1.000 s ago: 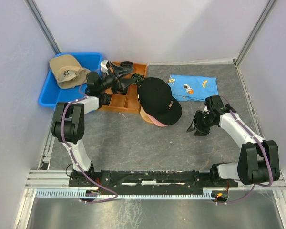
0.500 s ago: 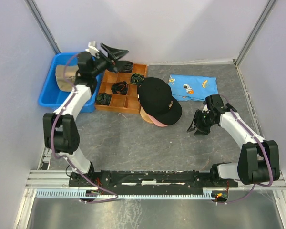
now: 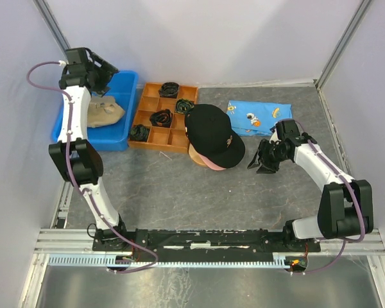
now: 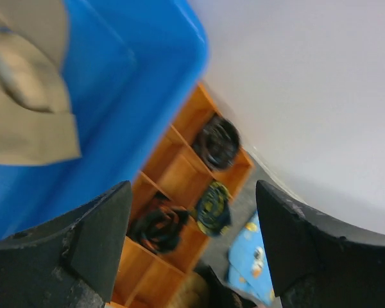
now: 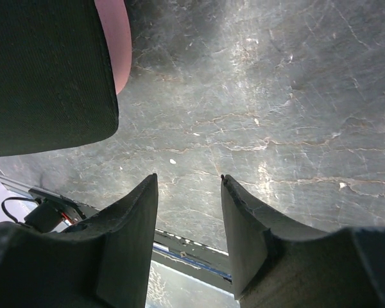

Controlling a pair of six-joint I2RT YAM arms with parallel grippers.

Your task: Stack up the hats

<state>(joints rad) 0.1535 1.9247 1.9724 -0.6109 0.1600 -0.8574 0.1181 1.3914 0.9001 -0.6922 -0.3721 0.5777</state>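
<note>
A tan hat (image 3: 103, 113) lies in the blue bin (image 3: 126, 86) at the back left; it also shows in the left wrist view as the tan hat (image 4: 25, 96). My left gripper (image 3: 107, 67) hangs open and empty high over the bin's back edge, above the hat; the left wrist view shows it as the left gripper (image 4: 194, 187). In the middle a black hat (image 3: 211, 133) tops a pile, with a pink hat's brim (image 3: 213, 165) peeking out below. My right gripper (image 3: 257, 166) stands open and empty just right of that pile; its view, the right gripper (image 5: 189, 177), shows the black brim (image 5: 45, 70) and pink brim (image 5: 117, 45).
An orange compartment tray (image 3: 159, 135) with several black coiled bundles (image 3: 160, 117) sits between the bin and the pile. A blue cartoon-print cloth (image 3: 259, 117) lies at the back right. Grey walls close in the back and both sides.
My left arm swung from over the orange tray up and left to above the blue bin's back edge. The right gripper shifted slightly toward the hat pile.
</note>
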